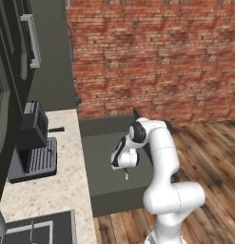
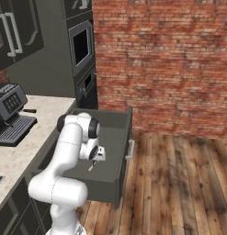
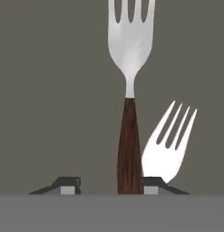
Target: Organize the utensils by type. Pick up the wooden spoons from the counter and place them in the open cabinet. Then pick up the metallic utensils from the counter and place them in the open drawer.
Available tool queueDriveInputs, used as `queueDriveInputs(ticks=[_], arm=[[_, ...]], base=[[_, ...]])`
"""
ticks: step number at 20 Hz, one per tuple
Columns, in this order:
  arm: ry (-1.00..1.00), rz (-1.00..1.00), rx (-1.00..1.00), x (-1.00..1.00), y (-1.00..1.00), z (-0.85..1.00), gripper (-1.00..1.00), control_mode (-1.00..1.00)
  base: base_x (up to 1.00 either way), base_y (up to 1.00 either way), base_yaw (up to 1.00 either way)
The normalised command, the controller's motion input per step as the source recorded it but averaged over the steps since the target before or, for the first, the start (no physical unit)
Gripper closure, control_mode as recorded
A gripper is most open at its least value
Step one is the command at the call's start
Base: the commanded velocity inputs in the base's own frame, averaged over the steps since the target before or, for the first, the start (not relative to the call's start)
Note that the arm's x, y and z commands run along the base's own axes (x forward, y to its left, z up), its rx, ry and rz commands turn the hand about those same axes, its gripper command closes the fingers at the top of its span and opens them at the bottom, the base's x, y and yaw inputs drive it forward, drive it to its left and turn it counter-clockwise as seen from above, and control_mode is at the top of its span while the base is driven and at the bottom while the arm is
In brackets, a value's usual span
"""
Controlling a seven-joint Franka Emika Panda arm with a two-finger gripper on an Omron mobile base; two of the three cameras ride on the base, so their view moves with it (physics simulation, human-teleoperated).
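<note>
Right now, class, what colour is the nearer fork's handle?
Dark reddish-brown, wood-grained handle; clearest in the hand view.

The drawer [image 1: 109, 162] is a flat dark grey inside, and in it lies a silver fork with a dark reddish-brown handle [image 3: 129, 90] beside a plain silver fork [image 3: 170, 145]. The desk [image 1: 66, 162] is beige speckled stone, the wall [image 1: 152, 57] red-brown brick, the floor [image 2: 179, 183] warm brown wood planks. The arm [image 1: 164, 167] is white with dark joints.

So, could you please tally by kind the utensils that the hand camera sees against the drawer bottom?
brown-handled fork: 1
silver fork, handle hidden: 1
Total: 2 utensils, both forks, seen against the flat grey bottom of the drawer.
</note>
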Motion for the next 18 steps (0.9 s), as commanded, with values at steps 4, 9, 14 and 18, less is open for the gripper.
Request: queueDriveInputs(ticks=[4, 9, 14, 18], arm=[[0.00, -0.03, 0.00, -0.01, 0.00, 0.58, -1.00, -1.00], [-0.01, -0.08, 0.00, -0.04, -0.14, 0.98, -1.00, -1.00], [-0.06, -0.10, 0.00, -0.04, -0.10, 1.00, -1.00, -1.00], [-0.09, -0.11, 0.00, -0.25, -0.01, 1.00, -1.00, -1.00]], base=[[0.00, 0.00, 0.00], [0.00, 0.00, 0.00], [0.00, 0.00, 0.00], [0.00, 0.00, 0.00]])
